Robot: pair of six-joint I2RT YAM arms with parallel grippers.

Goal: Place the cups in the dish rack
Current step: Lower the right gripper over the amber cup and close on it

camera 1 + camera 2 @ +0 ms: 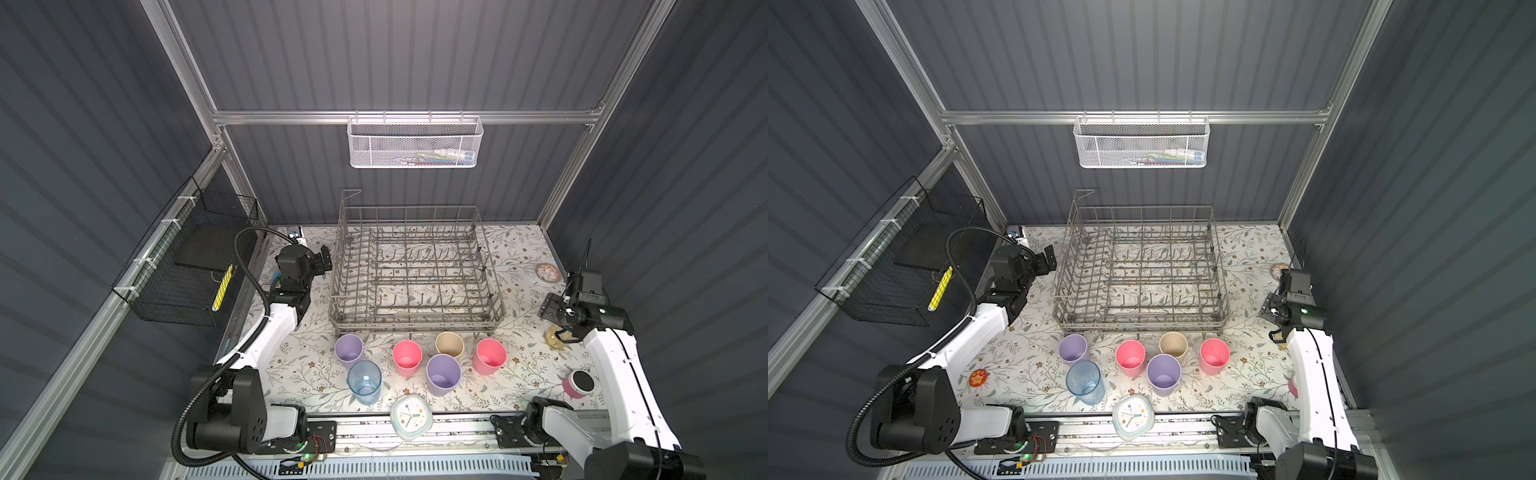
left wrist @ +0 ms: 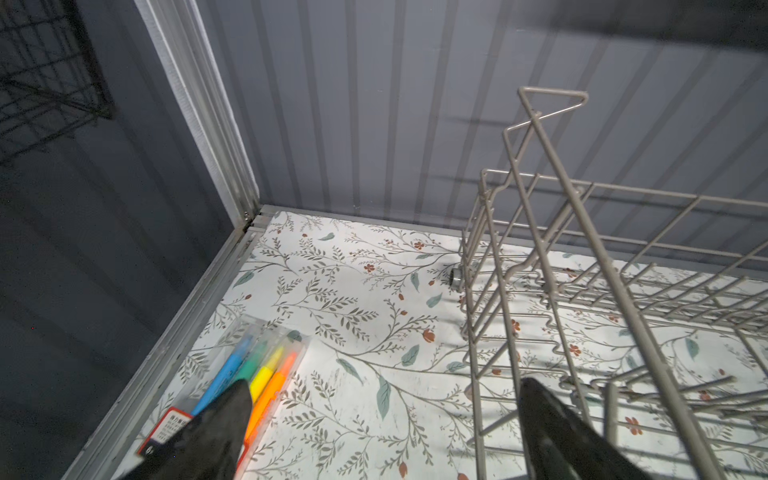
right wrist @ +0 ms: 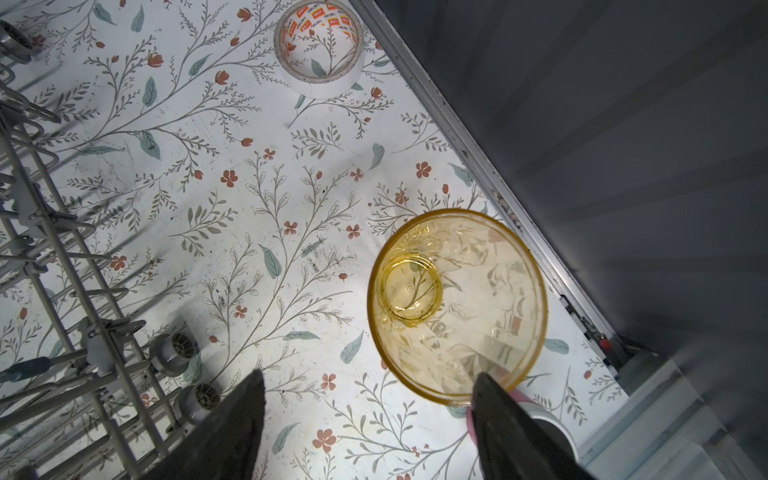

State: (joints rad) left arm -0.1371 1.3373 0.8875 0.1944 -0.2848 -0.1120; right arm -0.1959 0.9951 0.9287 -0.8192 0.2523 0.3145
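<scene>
The dish rack [image 1: 415, 318] is thin grey wire, rectangular, with rows of upright tines and raised sides, on the floral-printed desk [image 1: 519, 386]. Just in front of it 6 smooth round tumblers stand mouth-up: a lilac cup [image 1: 349, 350], a pink cup [image 1: 407, 357], the short beige cup [image 1: 449, 344], another pink cup [image 1: 491, 356], a second lilac cup [image 1: 443, 374] and the tall translucent blue cup [image 1: 365, 381]. Right of the rack the yellowish patterned glass [image 3: 457, 307] stands upright, largely hidden under the arm in both top views. The right fingers [image 3: 511, 424] are spread wide, gripping nothing; 1 tip overlaps the glass's rim, contact unclear. Left of the rack, the left fingers [image 2: 224, 424] are fully spread and empty.
</scene>
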